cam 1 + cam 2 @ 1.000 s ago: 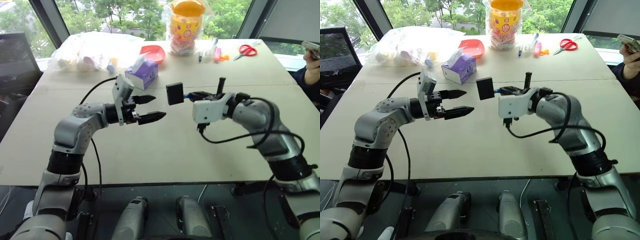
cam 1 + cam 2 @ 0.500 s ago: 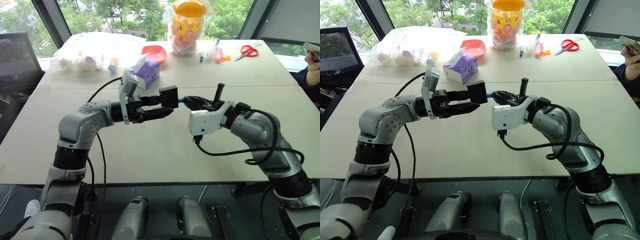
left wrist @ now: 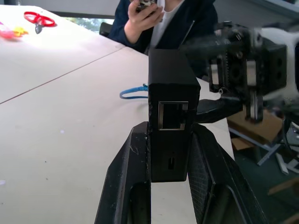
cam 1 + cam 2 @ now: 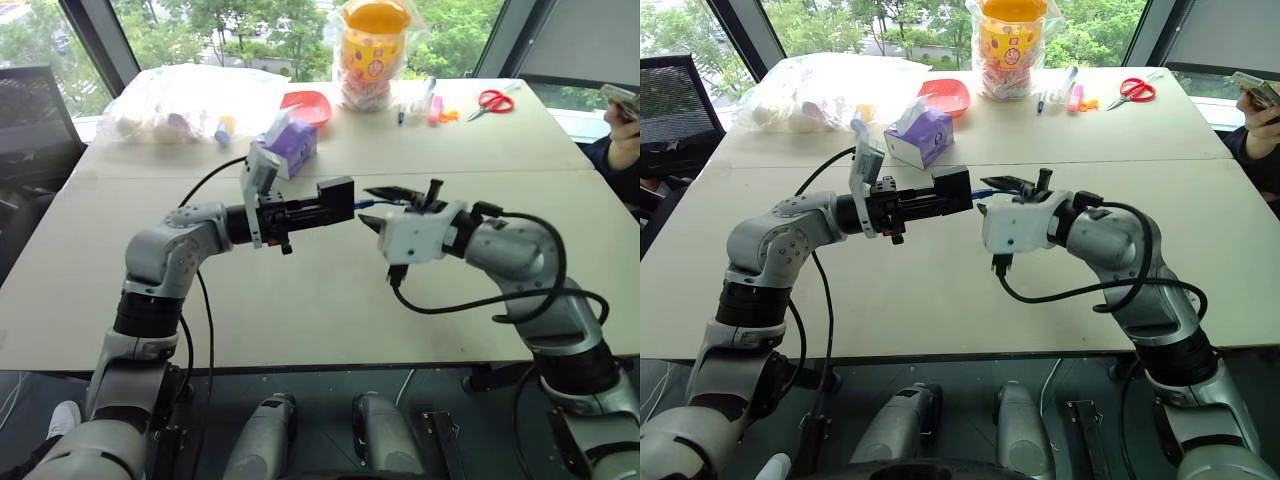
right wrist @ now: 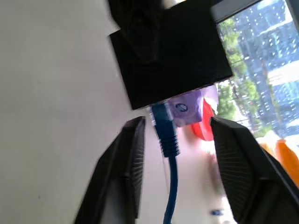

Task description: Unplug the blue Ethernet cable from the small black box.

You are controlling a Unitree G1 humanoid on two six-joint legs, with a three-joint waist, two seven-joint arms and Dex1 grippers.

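Above the counter, the left gripper squeezes the small black box; the right gripper is spread wide around the blue Ethernet cable, still plugged in.

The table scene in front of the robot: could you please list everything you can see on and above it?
small black box: one, matte black, above the table, clamped in the left gripper.
blue Ethernet cable: one, light blue, plugged into the box, running between the right fingers.
tissue box: one, purple, behind the left gripper.
bowl: one, red, far side.
plastic bag: one, clear, far left.
candy jar: one, yellow-orange, far middle.
pens: several, mixed colours, beside the jar.
scissors: one, red handles, far right.
table: beige.
person: one, dark top, at the right edge.
left gripper: shut on the box.
right gripper: fingers open around the cable.
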